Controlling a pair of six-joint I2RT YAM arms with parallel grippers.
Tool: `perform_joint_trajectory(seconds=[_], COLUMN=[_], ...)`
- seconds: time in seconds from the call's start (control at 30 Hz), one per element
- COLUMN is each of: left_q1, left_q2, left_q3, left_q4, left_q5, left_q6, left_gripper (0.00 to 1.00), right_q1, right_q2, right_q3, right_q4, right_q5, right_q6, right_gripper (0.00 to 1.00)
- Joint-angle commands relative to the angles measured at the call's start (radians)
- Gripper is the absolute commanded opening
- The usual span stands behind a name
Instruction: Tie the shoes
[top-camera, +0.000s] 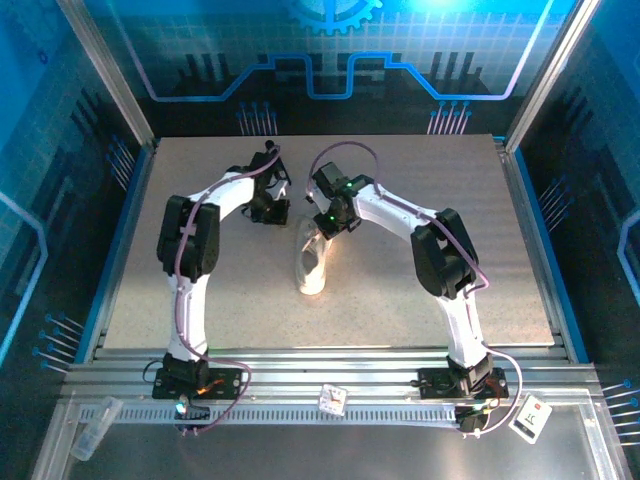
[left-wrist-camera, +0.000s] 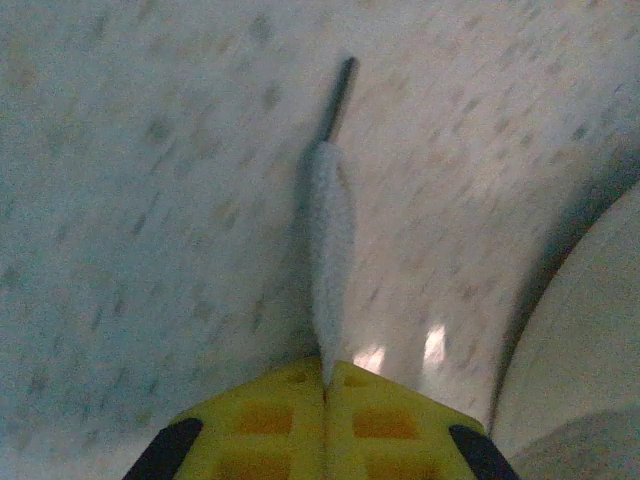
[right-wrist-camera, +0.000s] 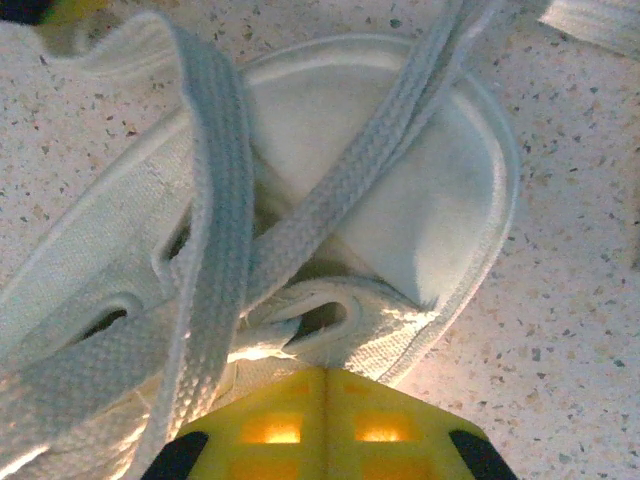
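Closest in the left wrist view, at the bottom edge, the left gripper (left-wrist-camera: 325, 385) is pinched tight on a lace (left-wrist-camera: 330, 240). The lace runs up the frame over the bench (left-wrist-camera: 120, 200) to its dark tip (left-wrist-camera: 342, 88). We judge that this grip lets the strand be drawn taut for a knot.

At the bottom of the right wrist view, the right gripper (right-wrist-camera: 325, 395) is closed too, right against the rim of the shoe (right-wrist-camera: 420, 200). We cannot tell whether it pinches anything. Beyond it, crossed laces (right-wrist-camera: 330, 190) lie loose over the shoe's opening, not yet knotted.

The overhead view gives the layout the wrist cameras lack. The shoe sits mid-bench at the centre of the frame, with both grippers at its upper end. There the grip detail is too small to read.
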Motion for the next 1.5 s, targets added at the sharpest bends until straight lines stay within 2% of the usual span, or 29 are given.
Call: perform_joint_trajectory(seconds=[0.0, 0.23, 0.43, 0.6, 0.7, 0.87, 1.0, 1.1, 1.23, 1.3, 1.33, 1.4, 1.47], left_q1=[0.014, 0.013, 0.011, 0.012, 0.013, 0.012, 0.013, 0.013, 0.013, 0.013, 0.017, 0.024, 0.021], left_q2=[-0.112, -0.251, -0.358, -0.454, -0.494, -0.549, -0.566, -0.558, -0.527, -0.514, -0.500, -0.458, -0.406], left_q3=[-0.133, -0.327, -0.427, -0.521, -0.544, -0.583, -0.570, -0.554, -0.522, -0.503, -0.481, -0.434, -0.394], left_q4=[0.085, 0.265, 0.375, 0.442, 0.443, 0.508, 0.442, 0.366, 0.327, 0.328, 0.311, 0.259, 0.214], left_q5=[0.051, 0.102, 0.132, 0.185, 0.211, 0.281, 0.347, 0.423, 0.279, 0.153, 0.093, 0.042, 0.027], left_q6=[-0.096, -0.172, -0.124, 0.033, 0.140, 0.258, 0.409, 0.530, 0.437, 0.271, 0.169, -0.003, -0.132], left_gripper=[0.04, 0.04, 0.04, 0.06, 0.09, 0.13, 0.13, 0.06, 0.05, 0.08, 0.13, 0.24, 0.30], right_q1=[-0.007, 0.015, 0.044, 0.057, 0.047, 0.042, 0.067, 0.076, 0.076, 0.078, 0.079, 0.082, 0.088], right_q2=[-0.055, -0.170, -0.270, -0.319, -0.330, -0.325, -0.294, -0.280, -0.280, -0.279, -0.278, -0.275, -0.270], right_q3=[-0.021, -0.104, -0.265, -0.363, -0.379, -0.403, -0.407, -0.418, -0.426, -0.421, -0.422, -0.424, -0.421], right_q4=[-0.013, -0.007, 0.041, 0.108, 0.136, 0.189, 0.199, 0.194, 0.169, 0.156, 0.154, 0.156, 0.155], right_q5=[-0.026, 0.004, -0.099, -0.163, -0.191, -0.252, -0.284, -0.263, -0.226, -0.221, -0.221, -0.223, -0.228], right_q6=[0.034, 0.096, 0.184, 0.276, 0.311, 0.377, 0.386, 0.395, 0.388, 0.377, 0.373, 0.370, 0.368], right_gripper=[0.04, 0.29, 0.40, 0.39, 0.37, 0.38, 0.42, 0.42, 0.42, 0.42, 0.42, 0.42, 0.43])
